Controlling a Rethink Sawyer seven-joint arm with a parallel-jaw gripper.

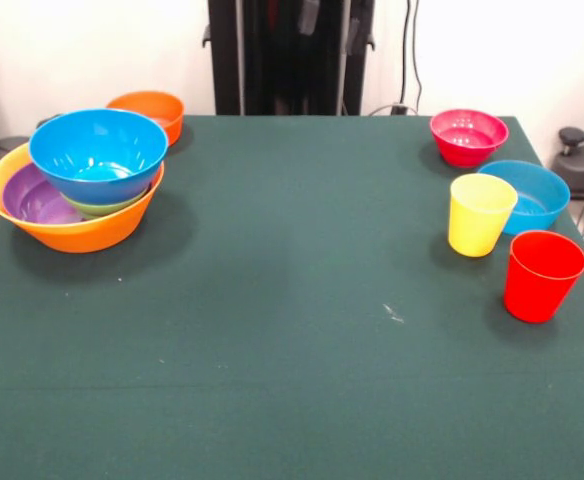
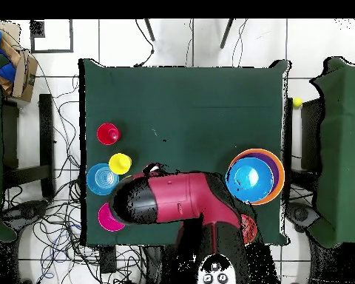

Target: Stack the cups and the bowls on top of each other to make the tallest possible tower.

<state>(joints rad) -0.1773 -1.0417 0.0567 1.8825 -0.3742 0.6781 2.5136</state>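
Tower (image 1: 77,185) at worktop (image 1: 272,330) corner: blue bowl (image 1: 97,152) over green and purple inside large orange bowl. Yellow cup (image 1: 480,214), red cup (image 1: 542,275) upright near second blue bowl (image 1: 532,193). Cups likely light, stiff, slippery (pinch rim wall). Arm (image 2: 177,200) overhead; gripper hidden, cannot tell state.

no readable text, no labels — none

At your nine o'clock sits the tower (image 1: 77,195): a big orange bowl holding purple, green and a blue bowl (image 1: 98,152) on top. At three o'clock the yellow cup (image 1: 480,214) and red cup (image 1: 542,275) stand upright.
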